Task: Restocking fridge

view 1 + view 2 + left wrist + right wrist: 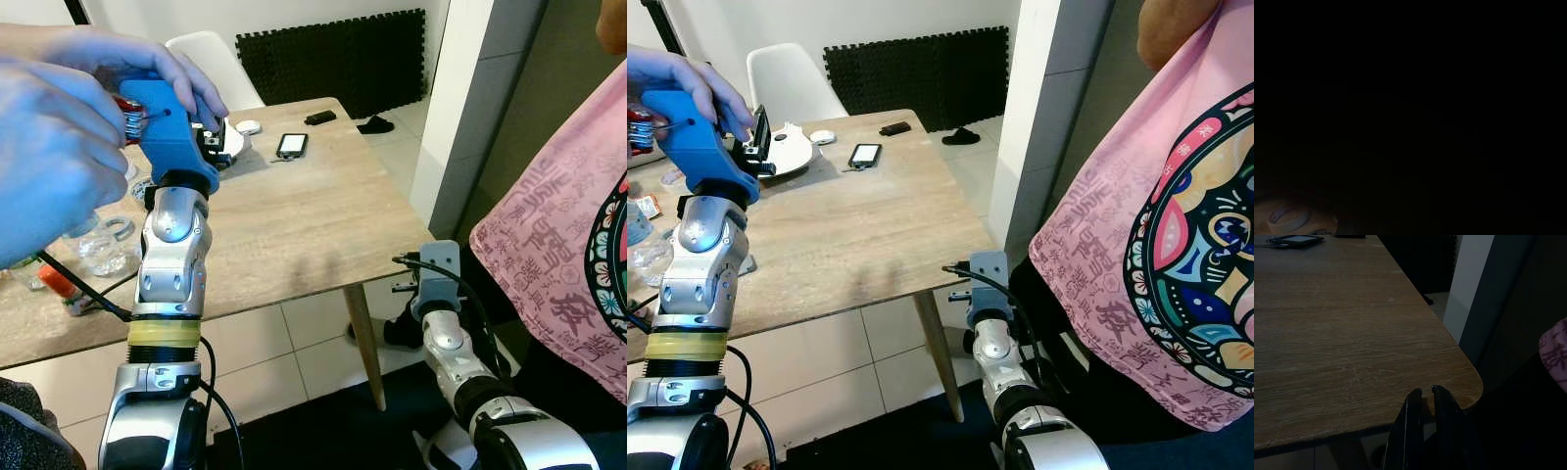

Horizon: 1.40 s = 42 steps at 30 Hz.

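Observation:
My left arm point(171, 255) is raised over the wooden table point(313, 215). A person's two hands point(69, 117) grip the blue housing point(167, 132) of its gripper. The left wrist view is almost black, with a roll of tape point(1283, 218) faint in one corner. My right arm point(446, 333) hangs low beside the table's near right corner. In the right wrist view, my right gripper point(1426, 391) points at that table corner, its two black fingers nearly touching with nothing between them. No fridge or groceries are in sight.
On the table lie a phone point(292, 145), a white plate point(233, 147), a small black object point(319, 117), a clear plastic container point(98, 250) and cables. A white chair point(211, 54) and black foam mat point(333, 59) stand behind. A person in a pink shirt point(568, 255) stands close on the right.

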Tool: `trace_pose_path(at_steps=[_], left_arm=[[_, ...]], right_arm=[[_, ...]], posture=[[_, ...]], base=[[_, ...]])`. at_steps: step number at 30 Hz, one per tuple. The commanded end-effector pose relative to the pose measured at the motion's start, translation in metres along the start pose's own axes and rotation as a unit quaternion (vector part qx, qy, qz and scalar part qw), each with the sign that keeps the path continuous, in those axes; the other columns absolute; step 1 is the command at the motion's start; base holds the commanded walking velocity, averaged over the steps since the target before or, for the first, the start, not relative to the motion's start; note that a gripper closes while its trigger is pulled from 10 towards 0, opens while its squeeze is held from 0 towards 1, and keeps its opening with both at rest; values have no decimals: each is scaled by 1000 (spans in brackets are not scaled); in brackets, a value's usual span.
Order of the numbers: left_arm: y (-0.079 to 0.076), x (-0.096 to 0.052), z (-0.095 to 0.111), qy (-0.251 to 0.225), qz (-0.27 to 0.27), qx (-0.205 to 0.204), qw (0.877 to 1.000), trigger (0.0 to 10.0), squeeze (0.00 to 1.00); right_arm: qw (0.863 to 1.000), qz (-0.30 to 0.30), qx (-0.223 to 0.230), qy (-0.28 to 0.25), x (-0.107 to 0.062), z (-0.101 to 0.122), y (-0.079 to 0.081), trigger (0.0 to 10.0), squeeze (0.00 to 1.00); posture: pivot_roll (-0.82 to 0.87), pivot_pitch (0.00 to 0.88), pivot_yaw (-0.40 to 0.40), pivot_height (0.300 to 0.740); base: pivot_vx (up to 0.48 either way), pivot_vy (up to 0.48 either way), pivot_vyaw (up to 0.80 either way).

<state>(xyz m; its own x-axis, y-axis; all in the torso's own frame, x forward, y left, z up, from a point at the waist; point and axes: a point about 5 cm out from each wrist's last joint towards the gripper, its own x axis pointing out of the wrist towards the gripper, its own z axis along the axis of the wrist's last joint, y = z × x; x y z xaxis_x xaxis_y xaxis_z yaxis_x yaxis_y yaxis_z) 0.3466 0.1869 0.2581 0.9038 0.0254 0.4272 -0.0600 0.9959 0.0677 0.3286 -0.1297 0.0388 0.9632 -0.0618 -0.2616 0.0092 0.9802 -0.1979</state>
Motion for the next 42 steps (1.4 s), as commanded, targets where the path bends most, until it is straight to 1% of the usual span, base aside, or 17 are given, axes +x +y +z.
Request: trace_pose_path(at_steps=[1,42], left_arm=[[1,1,0,2,0,2,1000,10000,0],[1,1,-1,2,1,3,1000,10000,0]], right_arm=[[999,5,-5,32,-5,-15,2,10000,0],[999,7,-8,33,-5,-15,3,10000,0]], posture=[[93,0,24,740],[97,0,22,740]], base=[[0,0,0],[0,0,0]])
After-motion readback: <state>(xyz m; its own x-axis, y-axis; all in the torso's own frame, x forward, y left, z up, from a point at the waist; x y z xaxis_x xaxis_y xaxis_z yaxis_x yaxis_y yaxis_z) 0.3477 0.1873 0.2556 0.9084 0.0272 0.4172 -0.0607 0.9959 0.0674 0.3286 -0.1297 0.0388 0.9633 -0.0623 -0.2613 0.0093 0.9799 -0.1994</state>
